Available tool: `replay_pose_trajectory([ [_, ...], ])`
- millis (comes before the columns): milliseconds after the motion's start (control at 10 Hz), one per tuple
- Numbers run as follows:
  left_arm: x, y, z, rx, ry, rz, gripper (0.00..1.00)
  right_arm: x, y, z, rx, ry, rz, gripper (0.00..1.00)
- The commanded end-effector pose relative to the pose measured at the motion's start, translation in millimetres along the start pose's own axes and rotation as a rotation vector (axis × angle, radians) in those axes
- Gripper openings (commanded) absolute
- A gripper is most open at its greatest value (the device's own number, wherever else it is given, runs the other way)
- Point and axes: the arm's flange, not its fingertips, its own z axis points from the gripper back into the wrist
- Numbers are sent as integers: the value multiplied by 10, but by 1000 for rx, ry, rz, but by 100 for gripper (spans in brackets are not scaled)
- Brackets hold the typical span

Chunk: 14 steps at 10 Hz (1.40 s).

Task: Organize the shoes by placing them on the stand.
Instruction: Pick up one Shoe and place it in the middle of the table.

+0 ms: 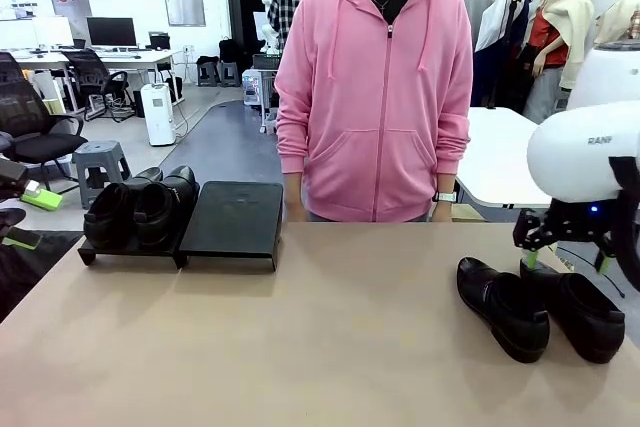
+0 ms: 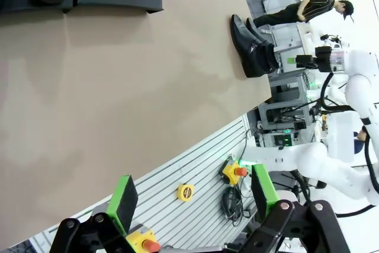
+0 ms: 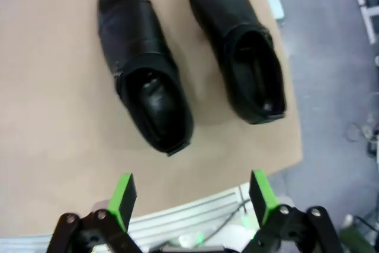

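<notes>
Closest to lens: right gripper (image 3: 192,192), jaws wide apart, nothing between the green pads. Hanging over near-right part of table (image 1: 300,337). Directly below, two loose shoes on the tabletop: inner shoe (image 3: 145,87) and outer shoe (image 3: 243,57). Side by side, apart, upright on soles, openings toward the gripper, toes away. Outer shoe close to table edge.

Left gripper (image 2: 193,198) likewise spread open and holding nothing. Parked off the table's left side, well apart from everything on it.

Stand (image 1: 232,219) at far-left of table. Left panel carrying the other pair of shoes (image 1: 135,212), side by side and touching. Right panel just beside it.

Person in pink hoodie (image 1: 375,97) standing at far side, near the middle.
</notes>
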Motion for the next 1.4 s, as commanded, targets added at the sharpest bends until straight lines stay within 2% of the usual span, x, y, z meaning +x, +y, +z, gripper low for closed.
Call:
replay_pose_trajectory([
  [0,-25,7,8,0,1,-5,100,-178,-111,369,279,56,-8,100],
  [100,-25,7,8,0,1,-5,100,0,0,0,0,0,0,100],
  [200,-25,7,8,0,1,-5,100,-4,-73,76,77,18,-17,100],
  [300,-25,7,8,0,1,-5,100,105,-60,-30,6,99,116,100],
  [400,-25,7,8,0,1,-5,100,281,-65,-214,-7,174,155,100],
  [600,-25,7,8,0,1,-5,100,594,-18,-573,-28,246,178,100],
  [900,-25,7,8,0,1,-5,100,960,96,-1128,-16,263,251,100],
  [1300,-25,7,8,0,1,-5,100,1003,193,-1305,-17,318,259,100],
])
